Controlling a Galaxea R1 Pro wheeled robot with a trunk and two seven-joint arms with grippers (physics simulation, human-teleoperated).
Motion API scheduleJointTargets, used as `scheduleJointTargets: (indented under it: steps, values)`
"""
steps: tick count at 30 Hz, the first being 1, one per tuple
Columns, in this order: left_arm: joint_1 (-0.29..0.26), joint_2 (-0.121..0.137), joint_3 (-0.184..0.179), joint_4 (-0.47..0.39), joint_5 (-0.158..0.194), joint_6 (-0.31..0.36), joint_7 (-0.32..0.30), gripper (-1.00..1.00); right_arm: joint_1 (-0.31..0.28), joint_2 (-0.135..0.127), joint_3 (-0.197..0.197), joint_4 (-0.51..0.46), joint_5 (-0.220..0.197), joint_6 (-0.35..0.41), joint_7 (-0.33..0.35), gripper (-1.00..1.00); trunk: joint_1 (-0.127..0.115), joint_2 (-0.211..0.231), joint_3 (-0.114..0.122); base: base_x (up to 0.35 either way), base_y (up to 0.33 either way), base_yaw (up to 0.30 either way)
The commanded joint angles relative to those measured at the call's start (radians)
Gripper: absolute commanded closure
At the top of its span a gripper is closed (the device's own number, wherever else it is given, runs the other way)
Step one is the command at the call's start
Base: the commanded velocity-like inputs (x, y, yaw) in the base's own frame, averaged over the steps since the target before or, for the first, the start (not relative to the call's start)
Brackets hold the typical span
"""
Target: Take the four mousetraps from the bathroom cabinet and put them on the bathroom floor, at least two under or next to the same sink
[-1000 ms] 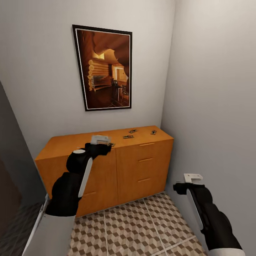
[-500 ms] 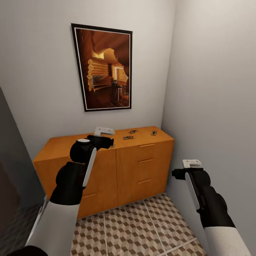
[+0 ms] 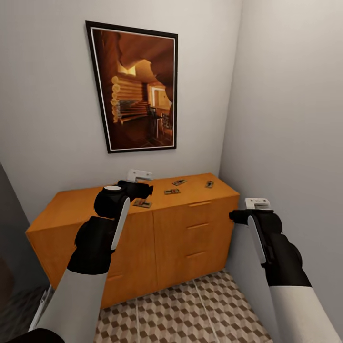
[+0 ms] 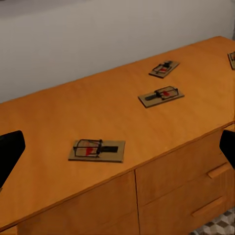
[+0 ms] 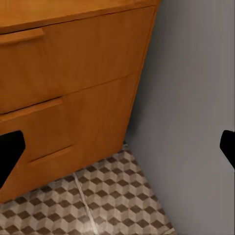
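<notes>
mousetraps, all four, lying flat on top of the cabinet [image 3: 157, 238], none lifted, none on the bathroom floor [image 3: 190, 314]. nearest mousetrap [image 4: 97, 150] resting ahead of and between the left gripper's [image 3: 140, 177] fingertips [image 4: 11, 152], not touching them, close to the front edge of the top. second mousetrap [image 4: 161, 95] farther out beyond the fingers, third mousetrap [image 4: 164, 68] beyond that toward the wall, fourth mousetrap [image 4: 231, 59] off by the far corner, cut by the frame edge. same four showing in the head view as small dark pieces along the cabinet top, one at [image 3: 142, 204] just below the left gripper.

left fingers spread wide, holding nothing, hovering above the top and aimed at the nearest trap. right gripper [image 3: 257, 204] spread wide too, with nothing between its fingertips [image 5: 10, 154], pointing at the drawer fronts [image 5: 63, 73], the wall and the tiled floor, well apart from any trap.

judged progress: nothing placed yet; reaching stage for the first pick. left to do: grasping each of the four, carrying them down to the tiles, and setting at least two under or beside a sink.
</notes>
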Motion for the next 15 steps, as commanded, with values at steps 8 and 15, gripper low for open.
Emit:
scheduleJointTargets:
  steps: [8, 15]
  values:
    - [-0.001, 0.000, 0.004, -0.001, -0.001, 0.004, 0.001, -1.00, -0.137, 0.002, 0.012, -0.002, 0.000, 0.005, -0.005, -1.00, 0.001, -0.001, -0.001, 0.208, 0.000, 0.000]
    - [-0.002, 0.000, 0.010, -0.001, -0.001, 0.004, -0.001, -1.00, -0.312, 0.069, 0.123, 0.004, 0.038, 0.005, -0.040, -1.00, 0.001, -0.001, -0.001, 0.025, 0.000, 0.000]
